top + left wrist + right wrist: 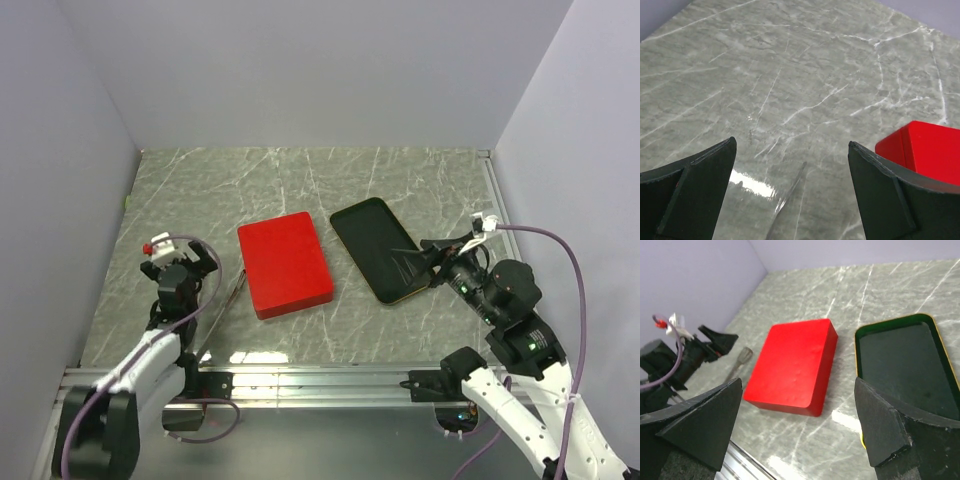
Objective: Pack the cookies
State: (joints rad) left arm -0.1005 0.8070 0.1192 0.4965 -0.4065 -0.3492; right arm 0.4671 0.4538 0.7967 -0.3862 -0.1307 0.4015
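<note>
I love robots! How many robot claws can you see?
2. The left gripper is left of the red box; the right gripper is at the near end of the black tray.

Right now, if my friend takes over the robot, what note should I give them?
Left gripper: open, empty, left of the red box.
Right gripper: open, empty, by the black tin's near end.
Black tin: open, looks empty; red box beside it, not touching.
Cookies: none in view, so done and left cannot be told.
</note>
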